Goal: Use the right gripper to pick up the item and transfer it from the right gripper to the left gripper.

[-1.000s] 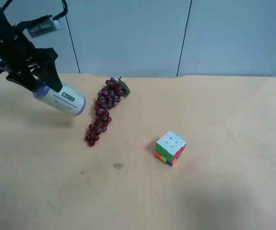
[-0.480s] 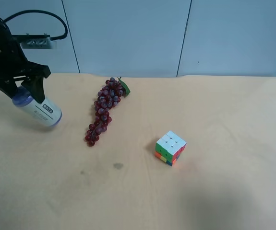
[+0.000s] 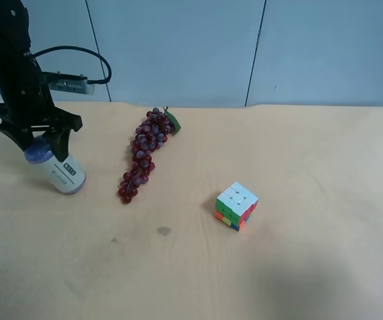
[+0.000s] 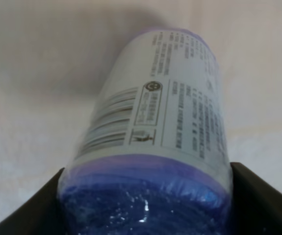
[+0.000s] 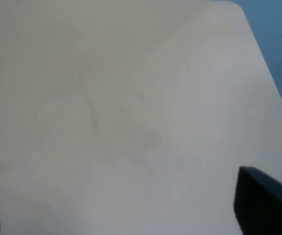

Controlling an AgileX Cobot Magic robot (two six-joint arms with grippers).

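Cream-white can, the item (image 3: 56, 168), sits clamped by its blue-purple top between the jaws of the left gripper (image 3: 43, 144), tilted with its base low over or on the tabletop (image 3: 298, 267) under the gripper, contact can't tell. So the handover looks done, at most a set-down or release left. Well away from that gripper, grapes (image 3: 142, 157) and cube (image 3: 236, 205) lie untouched; the right gripper (image 5: 131, 215) stands spread and holds nothing over bare tabletop.
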